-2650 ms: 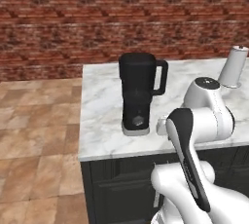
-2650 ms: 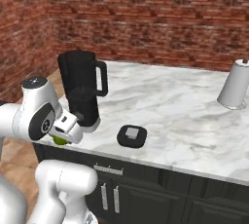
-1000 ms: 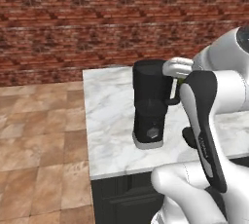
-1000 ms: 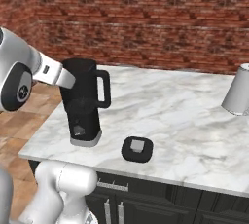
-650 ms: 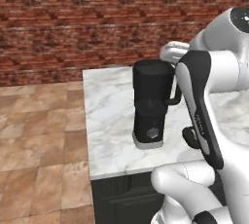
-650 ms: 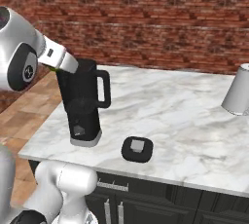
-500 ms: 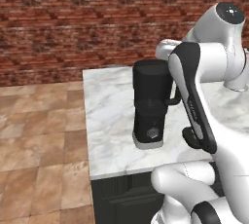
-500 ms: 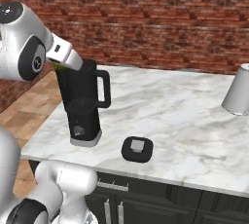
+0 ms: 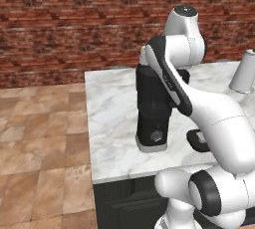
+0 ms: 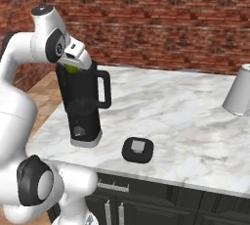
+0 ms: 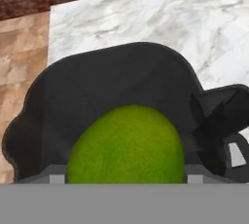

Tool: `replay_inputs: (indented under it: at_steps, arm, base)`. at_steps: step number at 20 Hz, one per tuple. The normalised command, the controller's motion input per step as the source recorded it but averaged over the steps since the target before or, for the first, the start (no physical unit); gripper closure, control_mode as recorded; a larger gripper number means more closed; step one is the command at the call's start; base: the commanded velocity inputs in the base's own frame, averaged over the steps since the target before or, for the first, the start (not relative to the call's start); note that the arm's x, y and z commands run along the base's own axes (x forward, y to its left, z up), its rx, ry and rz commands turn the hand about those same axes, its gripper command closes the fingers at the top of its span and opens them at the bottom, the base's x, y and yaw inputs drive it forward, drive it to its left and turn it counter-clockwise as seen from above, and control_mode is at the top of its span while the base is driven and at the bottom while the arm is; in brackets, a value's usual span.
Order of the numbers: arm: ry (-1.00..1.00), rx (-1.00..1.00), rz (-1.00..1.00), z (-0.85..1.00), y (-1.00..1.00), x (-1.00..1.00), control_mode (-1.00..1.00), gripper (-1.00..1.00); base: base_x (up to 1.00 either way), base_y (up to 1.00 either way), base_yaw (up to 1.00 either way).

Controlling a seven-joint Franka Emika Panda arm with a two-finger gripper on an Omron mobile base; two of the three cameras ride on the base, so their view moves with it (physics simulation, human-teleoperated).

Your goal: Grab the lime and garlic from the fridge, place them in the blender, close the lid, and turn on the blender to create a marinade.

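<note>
Pincer point(image 10: 74, 66) is clamped on the lime point(image 11: 127, 145), hanging right over the open mouth of the blender point(image 10: 80, 104); in the hand view the lime sits at 6 o'clock with the dark jug interior spreading behind it from 9 through 3. In the right base view a sliver of green shows just under the hand at the jug's rim, so the fruit looks about level with the opening, not yet down inside. Handling guess: lime is light, firm and smooth-skinned, round enough to roll or squirt out of a flat two-finger grip if squeezed off-centre; best held across its widest part, which looks like what we have. It won't bruise from a short drop into the jug, so letting go from here should be fine, provided it's centred and clear of the rim. Blender handle point(image 10: 104, 88) sticks out at 3 o'clock of the jug in the right base view; in the left base view the jug point(image 9: 152, 106) is partly behind the arm. Lid point(image 10: 137, 150) lies flat on the counter point(image 10: 185, 121), off at roughly 4 o'clock from the blender base, apart from it; thin and stiff, likely pinch it by its raised grey cap. Garlic not seen here
</note>
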Motion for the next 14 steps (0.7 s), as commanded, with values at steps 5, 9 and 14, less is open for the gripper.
replay_inputs:
  at_steps: [5, 9, 14]
  arm:
    - [0.0, -0.04, 0.03, -0.4, 0.18, 0.35, -1.0, 1.0]
    - [0.0, -0.01, 0.03, -0.16, 0.01, 0.07, -1.0, 1.0]
    - [0.02, 0.0, 0.04, -0.21, 0.0, 0.06, -1.0, 1.0]
  base:
    - [0.0, 0.0, 0.0]
    - [0.0, 0.0, 0.0]
    - [0.0, 0.0, 0.0]
